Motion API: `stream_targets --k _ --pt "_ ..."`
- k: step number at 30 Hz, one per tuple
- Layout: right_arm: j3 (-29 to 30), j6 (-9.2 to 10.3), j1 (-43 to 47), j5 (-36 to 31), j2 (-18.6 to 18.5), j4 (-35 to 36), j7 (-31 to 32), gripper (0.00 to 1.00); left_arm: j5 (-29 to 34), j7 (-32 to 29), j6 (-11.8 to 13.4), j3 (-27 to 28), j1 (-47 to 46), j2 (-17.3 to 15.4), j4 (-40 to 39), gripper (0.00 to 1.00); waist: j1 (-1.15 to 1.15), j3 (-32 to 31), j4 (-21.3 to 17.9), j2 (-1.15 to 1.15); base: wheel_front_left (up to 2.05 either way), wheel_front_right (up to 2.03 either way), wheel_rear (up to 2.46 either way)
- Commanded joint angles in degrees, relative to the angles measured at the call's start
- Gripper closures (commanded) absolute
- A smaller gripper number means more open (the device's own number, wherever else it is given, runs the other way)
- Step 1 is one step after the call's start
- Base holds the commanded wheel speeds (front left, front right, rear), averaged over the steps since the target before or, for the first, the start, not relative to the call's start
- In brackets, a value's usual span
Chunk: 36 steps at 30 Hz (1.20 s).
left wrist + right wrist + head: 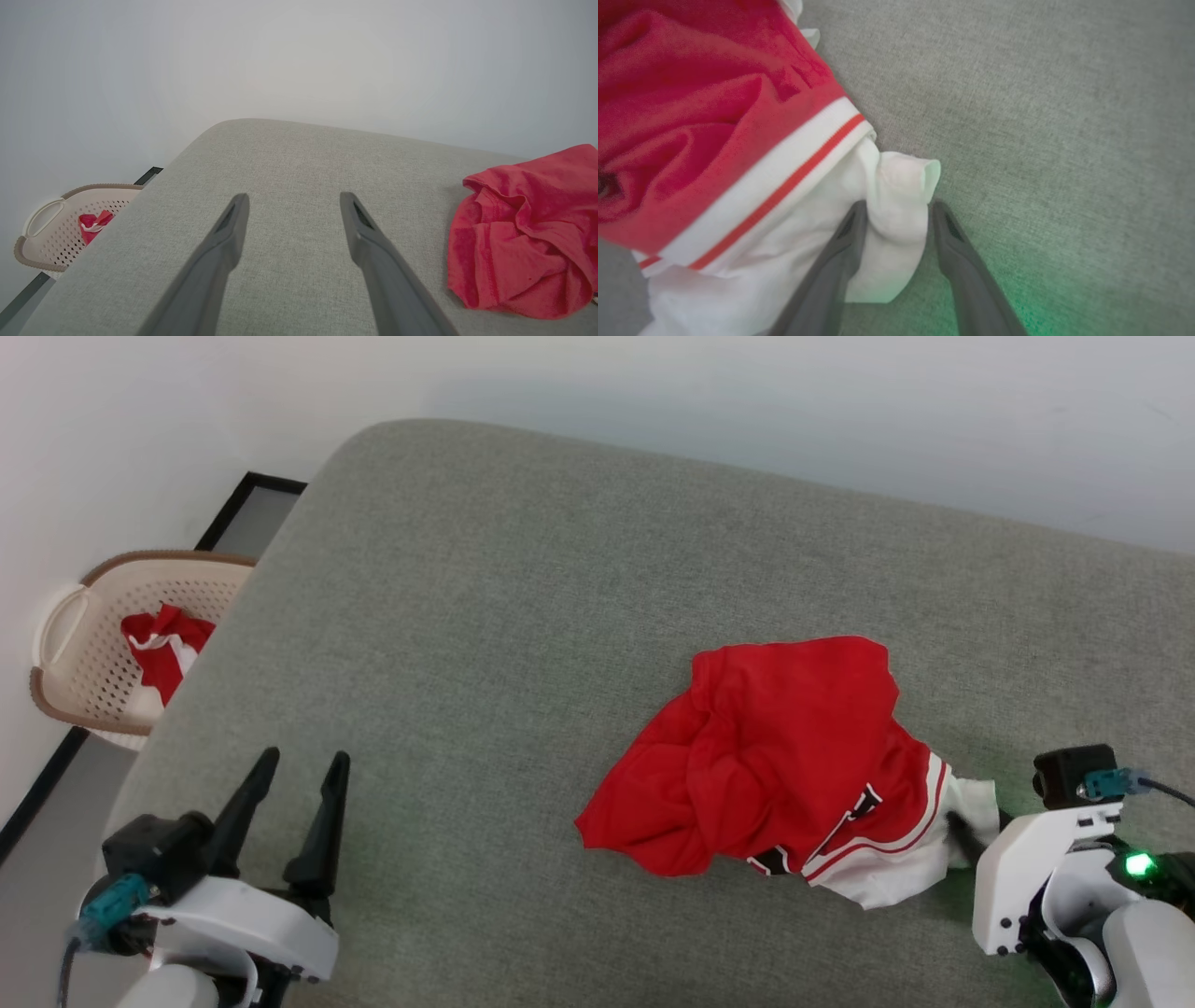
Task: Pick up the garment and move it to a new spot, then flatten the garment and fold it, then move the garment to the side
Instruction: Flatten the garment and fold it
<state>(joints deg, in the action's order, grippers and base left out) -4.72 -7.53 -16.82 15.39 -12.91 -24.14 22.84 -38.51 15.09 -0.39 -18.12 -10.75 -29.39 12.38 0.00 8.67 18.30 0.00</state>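
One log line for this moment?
stage: pick-up | left gripper: open, over grey cushion | right gripper: open, astride white sleeve of red jersey garment

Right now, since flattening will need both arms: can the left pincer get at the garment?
Probably yes: the left pincer is open, and just bare grey cushion lies between it and the garment.

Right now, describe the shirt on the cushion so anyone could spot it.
Find the wide grey cushion; right of centre lies a crumpled red shirt with a white sleeve. The other red cloth sits in the basket off its left edge.
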Motion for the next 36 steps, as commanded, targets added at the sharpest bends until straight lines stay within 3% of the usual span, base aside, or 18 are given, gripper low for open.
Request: stream_targets --k 1,13,23,29,35,36 --pt "-0.76 0.08 0.54 0.1 0.36 -1.27 0.58 1.0 0.46 0.04 -0.22 0.37 -0.72 0.2 0.27 0.0 0.0 0.07 -0.07 0.0 0.0 0.0 0.0" --pt "2.1 0.09 0.05 2.8 -4.19 6.67 3.04 1.0 2.05 0.05 -1.48 2.87 0.36 0.34 0.81 0.0 0.0 -0.83 -3.33 0.0 0.0 0.0 0.0" --pt "14.08 0.08 3.22 2.43 -9.84 15.06 8.66 1.0 2.26 0.05 -2.0 3.57 0.34 -0.05 0.62 0.0 0.0 -0.69 -6.47 0.0 0.0 0.0 0.0" --pt "20.56 0.08 4.45 0.97 -9.7 12.17 9.54 1.0 2.29 0.05 -2.65 3.23 -0.77 0.02 1.32 0.0 0.0 -0.11 -7.04 0.0 0.0 0.0 0.0" --pt "20.17 0.08 2.73 0.52 -7.92 4.86 6.76 1.0 2.25 0.05 -3.42 2.68 -1.93 0.14 2.45 0.0 0.0 0.17 -7.1 0.0 0.0 0.0 0.0" --pt "19.95 0.08 2.25 0.5 -7.74 3.63 6.11 0.81 2.25 0.05 -3.55 2.57 -2.05 0.2 2.59 0.0 0.0 0.15 -7.07 0.0 0.0 0.0 0.0"
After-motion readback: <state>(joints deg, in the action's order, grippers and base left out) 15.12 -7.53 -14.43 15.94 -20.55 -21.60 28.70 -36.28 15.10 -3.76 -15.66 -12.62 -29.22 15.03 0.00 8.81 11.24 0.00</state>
